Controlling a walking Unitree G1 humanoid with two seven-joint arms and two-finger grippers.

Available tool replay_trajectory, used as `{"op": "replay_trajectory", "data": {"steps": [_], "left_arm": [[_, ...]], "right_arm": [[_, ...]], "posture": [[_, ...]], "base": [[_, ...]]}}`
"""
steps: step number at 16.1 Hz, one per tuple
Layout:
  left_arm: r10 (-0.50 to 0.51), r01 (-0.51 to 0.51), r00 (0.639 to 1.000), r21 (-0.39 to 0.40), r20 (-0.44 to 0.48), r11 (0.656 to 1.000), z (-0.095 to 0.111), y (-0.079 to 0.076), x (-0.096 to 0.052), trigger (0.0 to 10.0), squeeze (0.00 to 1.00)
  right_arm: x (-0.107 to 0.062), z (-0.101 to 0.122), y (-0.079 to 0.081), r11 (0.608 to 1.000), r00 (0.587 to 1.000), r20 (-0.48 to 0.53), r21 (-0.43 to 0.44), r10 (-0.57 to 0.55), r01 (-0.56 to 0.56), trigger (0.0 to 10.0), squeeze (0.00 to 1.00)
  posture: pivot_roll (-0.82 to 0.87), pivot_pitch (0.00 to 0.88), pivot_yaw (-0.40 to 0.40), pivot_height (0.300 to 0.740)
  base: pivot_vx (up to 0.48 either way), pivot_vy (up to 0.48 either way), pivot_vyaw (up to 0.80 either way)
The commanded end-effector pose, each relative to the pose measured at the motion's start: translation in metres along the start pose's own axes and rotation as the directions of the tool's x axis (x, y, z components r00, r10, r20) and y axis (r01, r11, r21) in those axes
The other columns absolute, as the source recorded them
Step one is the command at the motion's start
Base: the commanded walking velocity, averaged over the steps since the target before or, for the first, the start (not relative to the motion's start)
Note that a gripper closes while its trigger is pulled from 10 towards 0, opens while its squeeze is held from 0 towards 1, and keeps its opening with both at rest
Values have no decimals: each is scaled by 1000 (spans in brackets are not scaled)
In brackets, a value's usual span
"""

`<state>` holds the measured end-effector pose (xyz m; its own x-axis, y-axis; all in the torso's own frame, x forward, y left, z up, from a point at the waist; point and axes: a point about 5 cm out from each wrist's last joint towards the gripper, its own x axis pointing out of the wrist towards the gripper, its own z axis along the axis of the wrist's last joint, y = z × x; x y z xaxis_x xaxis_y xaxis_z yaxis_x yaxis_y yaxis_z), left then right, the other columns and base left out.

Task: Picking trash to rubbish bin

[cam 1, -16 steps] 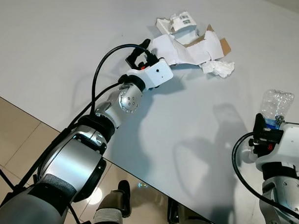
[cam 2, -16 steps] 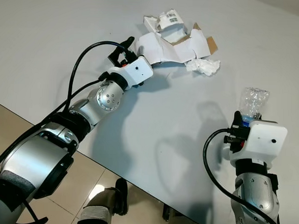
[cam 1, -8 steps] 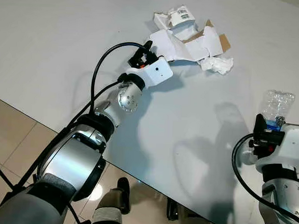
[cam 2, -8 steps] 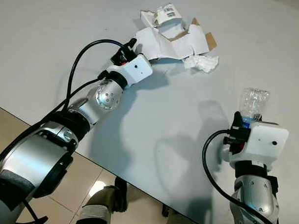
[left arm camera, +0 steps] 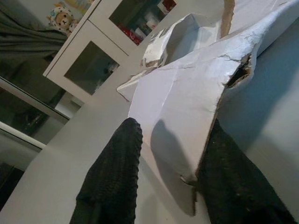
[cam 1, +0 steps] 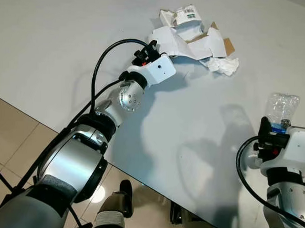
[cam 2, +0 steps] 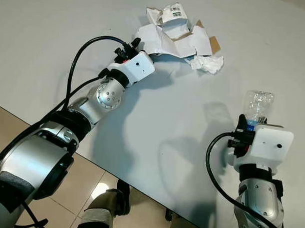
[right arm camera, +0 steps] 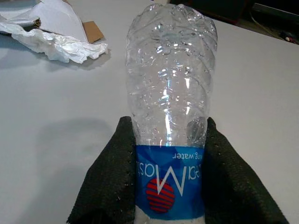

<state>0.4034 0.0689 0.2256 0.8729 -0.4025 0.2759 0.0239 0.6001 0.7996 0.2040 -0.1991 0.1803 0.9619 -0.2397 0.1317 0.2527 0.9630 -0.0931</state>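
Trash is being gathered from a white table (cam 1: 54, 45): in the eye views the left gripper (cam 1: 146, 50) is being reached to the near-left edge of a torn cardboard box (cam 1: 192, 38), with a crumpled tissue (cam 1: 223, 65) just right of it, while the right gripper (cam 1: 272, 132) is being held near and right, clamped on a plastic bottle (cam 1: 282, 107). In the left wrist view a box flap (left arm camera: 187, 121) is being straddled by spread fingers (left arm camera: 117, 177), which are already being closed on it. In the right wrist view the bottle is being gripped firmly at its label.

I see bright, even overhead light; soft arm shadows fall across the white table (cam 1: 54, 45); left wrist foreground slightly blurred.
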Motion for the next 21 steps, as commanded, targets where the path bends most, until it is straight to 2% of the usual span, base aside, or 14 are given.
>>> {"op": "replay_trajectory", "data": {"steps": [1,10,13,14,16,19,21], "left_arm": [[-142,145,978,12,-155,989,-34,-32,-25,0,0],[-66,63,989,-30,-135,998,-34,-15,-21,0,0],[4,-14,995,-97,-102,995,-30,-2,-18,0,0],[50,-63,995,-148,-88,987,-28,4,-17,0,0],[89,-103,993,-196,-80,975,-28,10,-17,0,0],[119,-133,990,-230,-71,964,-30,16,-19,0,0],[118,-134,990,-286,-73,949,-34,19,-22,0,0]], "right_arm": [[-5,-22,1,1000,992,-129,-7,4,-5,10000,0],[4,-21,-1,1000,994,-113,-14,8,-10,10000,0],[9,-21,1,1000,994,-104,-16,21,-23,10000,0],[14,-19,2,999,995,-92,-18,32,-34,10000,0],[22,-18,3,999,996,-77,-22,46,-47,10000,0],[34,-15,3,997,996,-47,-36,69,-71,10000,0],[42,-12,4,995,996,-27,-44,86,-87,10000,0]], "posture": [[-34,460,13,740],[-14,438,10,740],[3,423,5,740],[14,407,-2,740],[27,380,-12,740],[50,326,-24,740],[70,293,-28,740]], "base": [[0,0,0],[0,0,0],[0,0,0],[0,0,0],[0,0,0],[0,0,0],[0,0,0]]}}
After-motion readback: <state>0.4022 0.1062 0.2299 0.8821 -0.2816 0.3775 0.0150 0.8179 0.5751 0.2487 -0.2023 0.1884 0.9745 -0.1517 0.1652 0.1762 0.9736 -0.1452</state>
